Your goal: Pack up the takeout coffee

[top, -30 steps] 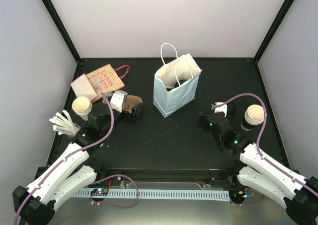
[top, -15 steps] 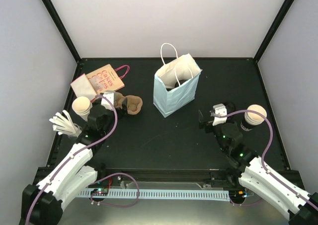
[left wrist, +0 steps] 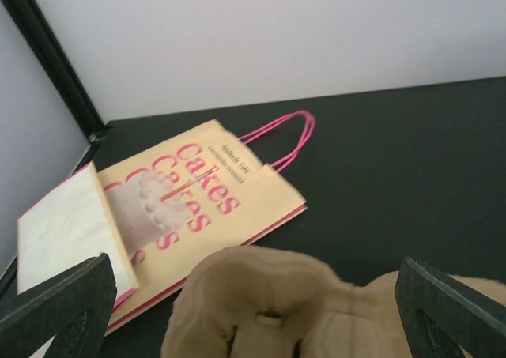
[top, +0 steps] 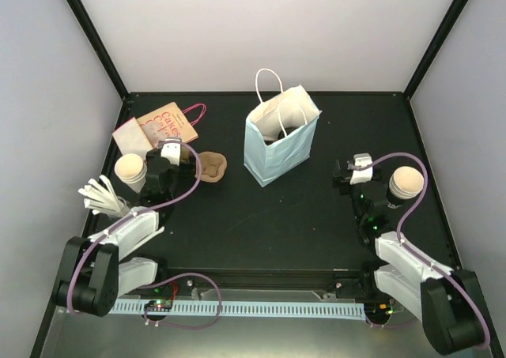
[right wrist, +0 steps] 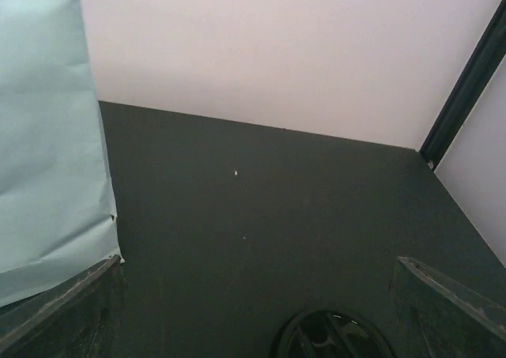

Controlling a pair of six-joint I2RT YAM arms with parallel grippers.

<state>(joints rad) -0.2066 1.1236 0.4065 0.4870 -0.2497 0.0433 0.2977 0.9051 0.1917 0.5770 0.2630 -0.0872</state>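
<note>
Two stacks of empty takeout coffee cups on the black tabletop [top: 261, 216], well apart, both upright with several rims showing. Left stack [top: 130, 168] near the left edge. Right stack [top: 405, 182] near the right edge, dark sleeve. Neither one in a bag or a carrier.

Light blue paper bag [top: 273, 148] upright at centre back, mouth open, white handles up.

Brown pulp cup carrier [top: 210, 167] flat on the tabletop, between the left stack and the paper bag, apart from both.

Left hand [top: 183, 159] at the carrier's left end, released, holding nothing. Wrist view: fingers [left wrist: 67, 299] spread to the frame's two sides, carrier low in the middle between them; touching or not, cannot tell.

Behind the carrier, flat on the tabletop: cream "Cakes" bag [top: 162, 123] with pink print and pink handles, pale flat sheet [top: 130, 141] over its left end.

Bundle of white sticks [top: 99, 194] at the left edge, just in front of the left stack.

Right hand [top: 341, 175] to the left of the right stack, apart from it, well right of the paper bag. Released, fingers wide, a round black lid low between them, not held. Wrist view: blue bag side along the left edge, bare black tabletop ahead, pale back wall beyond.
</note>
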